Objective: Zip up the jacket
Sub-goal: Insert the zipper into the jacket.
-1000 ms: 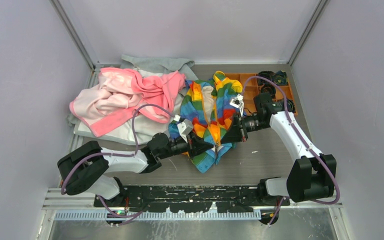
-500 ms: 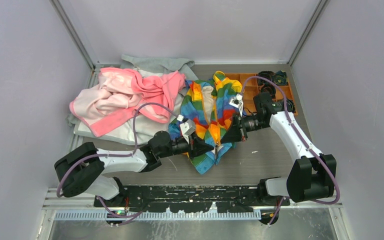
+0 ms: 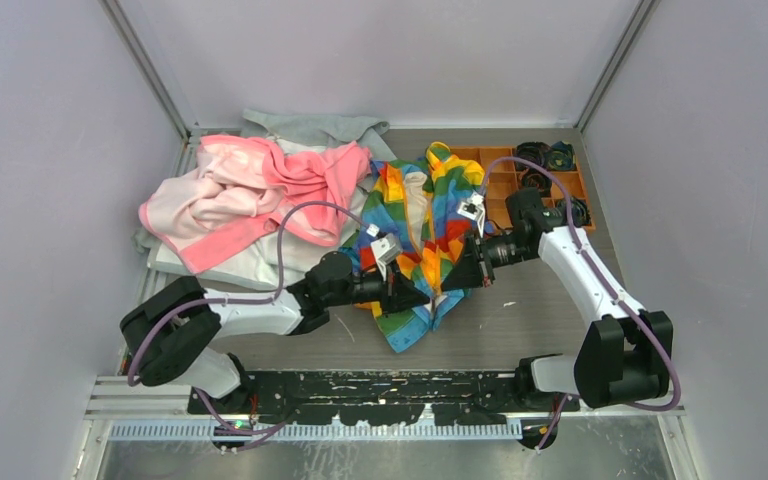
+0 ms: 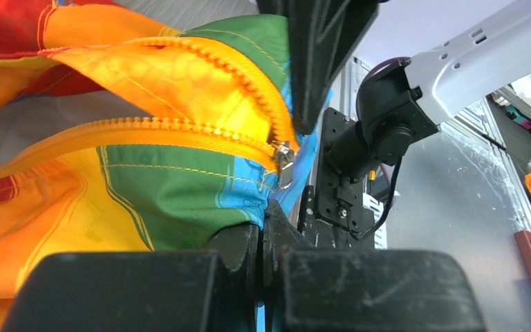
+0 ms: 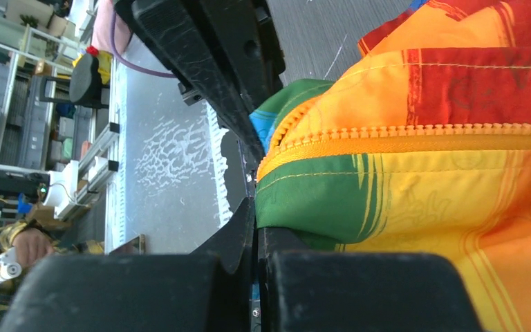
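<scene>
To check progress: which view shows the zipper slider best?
The left wrist view: the metal slider sits close and sharp where the orange teeth meet. The right wrist view shows only teeth; the top view is too small.

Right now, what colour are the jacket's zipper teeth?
Orange zipper teeth, clearest in the left wrist view.

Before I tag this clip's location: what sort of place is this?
Probably a robotics lab test cell: plain walls box in the table, two robot arms are bolted to its near edge, and the jacket and pink garment lie there.
</scene>
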`<state>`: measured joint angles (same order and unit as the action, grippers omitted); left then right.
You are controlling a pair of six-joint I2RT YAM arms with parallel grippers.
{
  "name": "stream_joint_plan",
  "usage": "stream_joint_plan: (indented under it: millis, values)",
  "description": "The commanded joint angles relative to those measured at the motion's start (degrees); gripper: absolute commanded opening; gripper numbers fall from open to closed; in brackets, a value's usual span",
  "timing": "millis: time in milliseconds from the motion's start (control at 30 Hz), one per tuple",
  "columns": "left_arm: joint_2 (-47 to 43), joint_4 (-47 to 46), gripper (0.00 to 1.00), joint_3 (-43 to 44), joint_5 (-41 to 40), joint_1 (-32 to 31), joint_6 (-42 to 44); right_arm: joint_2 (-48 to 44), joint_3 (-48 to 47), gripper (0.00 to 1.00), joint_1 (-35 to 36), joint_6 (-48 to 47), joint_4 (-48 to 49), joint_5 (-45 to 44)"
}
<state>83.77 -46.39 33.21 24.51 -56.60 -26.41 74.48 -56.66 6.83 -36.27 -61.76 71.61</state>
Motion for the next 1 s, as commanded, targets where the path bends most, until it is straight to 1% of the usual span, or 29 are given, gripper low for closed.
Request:
stream_joint_plan:
  millis: [0, 67, 100, 200, 233, 300, 467, 600, 833, 967]
  values:
    - [2.0, 3.41, 0.0, 1.85, 3.94, 1.79, -4.32, -1.86, -1.25, 0.01, 1.32, -2.4, 0.06, 0.79]
    - [2.37, 5.1, 0.0, 3.17, 5.45, 1.78, -4.86, -1.27, -1.34, 0.01, 1.62, -1.12, 0.88, -0.68]
    - [2.55, 6.0, 0.0, 3.85, 6.57, 1.77, -5.08, -1.09, -1.11, 0.01, 1.63, 1.9, 3.01, -1.98]
    - [3.41, 7.34, 0.0, 5.25, 9.96, 1.8, -6.06, -2.43, 1.94, 0.01, 0.83, 18.15, 17.29, -7.65]
    - [3.77, 7.97, 0.0, 5.65, 11.03, 1.76, -6.51, -3.28, 3.2, 0.01, 0.08, 22.2, 21.21, -8.24]
    - [4.7, 9.29, 0.0, 6.26, 13.04, 1.76, -7.35, -4.42, 4.58, 0.01, -1.08, 25.9, 24.4, -8.99]
    - [7.68, 9.75, 0.0, 6.74, 14.92, 1.8, -9.51, -3.55, 5.59, 0.01, -1.12, 27.15, 25.39, -9.35]
    - [10.47, 12.64, 0.0, 8.38, 14.88, 2.46, -11.12, -2.27, 5.64, 0.01, -0.33, 25.42, 23.5, -8.88]
    - [16.06, 12.17, 0.0, 10.02, 15.47, 4.89, -20.11, 2.46, 4.26, 0.02, -0.04, 23.01, 20.36, -15.44]
    - [19.36, 12.0, 0.0, 11.87, 17.79, 5.2, -23.68, 6.21, 2.85, 0.04, -0.09, 22.25, 18.59, -19.56]
